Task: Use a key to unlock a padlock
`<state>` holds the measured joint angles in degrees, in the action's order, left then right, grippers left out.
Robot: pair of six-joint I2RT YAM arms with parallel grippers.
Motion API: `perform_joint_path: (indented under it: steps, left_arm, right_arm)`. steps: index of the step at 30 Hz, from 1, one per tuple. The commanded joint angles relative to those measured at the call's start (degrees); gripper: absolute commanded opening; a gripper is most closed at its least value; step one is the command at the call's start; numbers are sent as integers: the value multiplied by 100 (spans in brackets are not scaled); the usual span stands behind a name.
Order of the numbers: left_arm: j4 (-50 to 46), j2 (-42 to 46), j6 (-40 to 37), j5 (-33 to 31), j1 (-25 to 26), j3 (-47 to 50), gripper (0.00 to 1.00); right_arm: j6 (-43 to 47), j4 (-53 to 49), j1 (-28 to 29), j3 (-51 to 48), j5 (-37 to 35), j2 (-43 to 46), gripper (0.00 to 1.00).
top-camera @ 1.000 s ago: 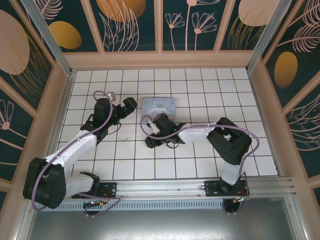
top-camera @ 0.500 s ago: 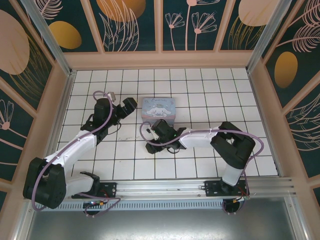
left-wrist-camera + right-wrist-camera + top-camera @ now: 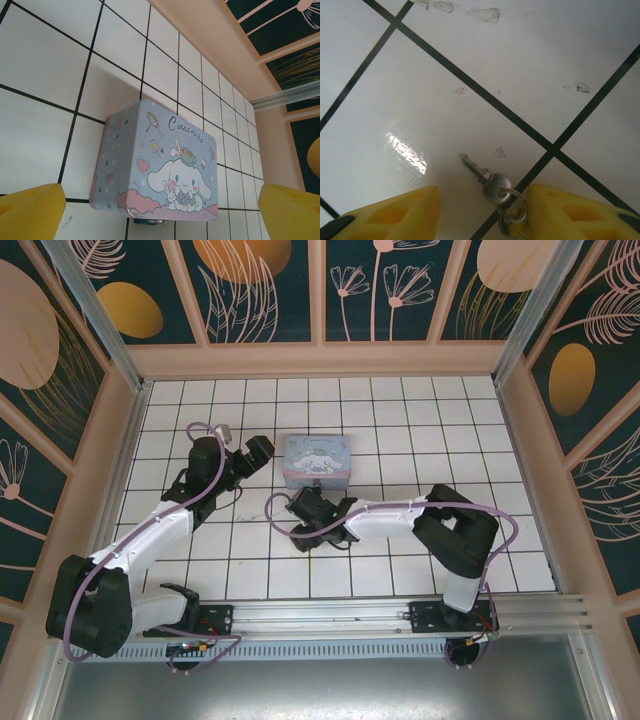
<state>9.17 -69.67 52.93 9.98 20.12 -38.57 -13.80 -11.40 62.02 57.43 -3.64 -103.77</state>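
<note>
Presently, the right tool (image 3: 482, 200) hangs low over the desk (image 3: 420, 90), its yellow fingers half apart and gripping nothing. The key (image 3: 485, 177) lies flat between them at lower centre of the wrist frame, its ring (image 3: 512, 215) trailing below. The left tool (image 3: 160, 212) stands wide and empty, facing the blue cartoon box (image 3: 165, 165). A small dark piece at the box's lower edge may be the padlock (image 3: 146, 222), but it is too cut off to confirm.

Risk: on glossy tile the flat key may skid or pivot as the fingers close, or be caught by the ring alone.

Room: bare tiles surround the key. Overhead, the box sits just above the right tool, with the walls well apart.
</note>
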Motion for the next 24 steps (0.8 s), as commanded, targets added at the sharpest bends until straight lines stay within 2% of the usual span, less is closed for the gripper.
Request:
perform_joint_path:
  steps: [1,7,9,14,16,24]
  left_arm:
    - [99,85,62,21,-52,22,99]
    - [120,72,61,27,-52,51,99]
    - [115,59,56,24,-52,51,99]
    - [260,142,-196,108,-52,86,99]
    - [256,260,-339,-18,-52,134,99]
    - [428,712,-514,-764,-52,435,99]
  right_arm:
    - [95,-508,96,64,-440,-435,48]
    - [88,-529,161,119,-592,-714,38]
    - [79,-510,162,111,-614,-754,32]
    - [79,-451,138,82,-566,-797,7]
    - [79,-419,126,75,-504,-781,0]
    - [-54,-254,3,45,-210,-490,0]
